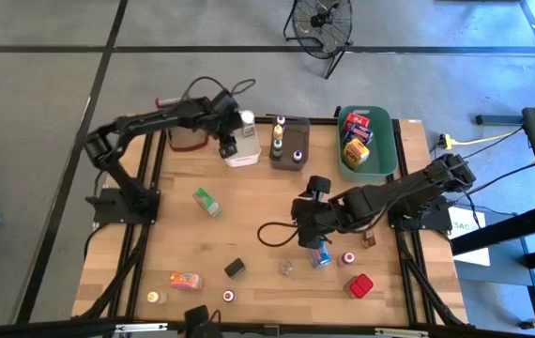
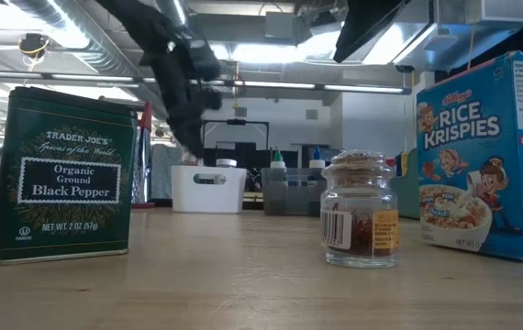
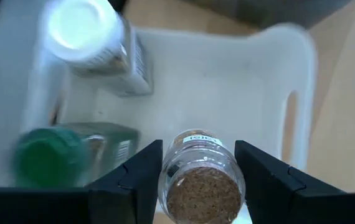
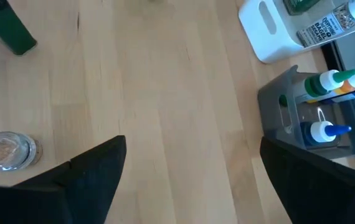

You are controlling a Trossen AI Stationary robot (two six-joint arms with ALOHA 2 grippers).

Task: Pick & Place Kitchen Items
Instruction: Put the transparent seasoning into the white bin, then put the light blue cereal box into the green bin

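Fingers [image 3: 141, 177] of the left gripper [image 3: 199, 180] clamp a small clear glass spice jar with a cork-brown top [image 3: 202, 186], its long axis running along the fingers and its top facing the wrist camera, body pointing down into the white plastic tub [image 3: 277, 81] at the table's far side; inside the tub stand a white-capped bottle [image 3: 90, 37] and a green-capped bottle [image 3: 59, 155], both upright. Across the light wooden table [image 1: 249, 235], the right gripper [image 4: 193, 180] hangs over the near-right area with its fingers spread wide and holding nothing, a blue-labelled small box [image 1: 319, 255] just beside it. Nearest the low camera stand a dark green black-pepper tin [image 2: 64, 174], upright, a clear cork-topped jar [image 2: 360, 211], upright, and a blue cereal box [image 2: 486, 156]
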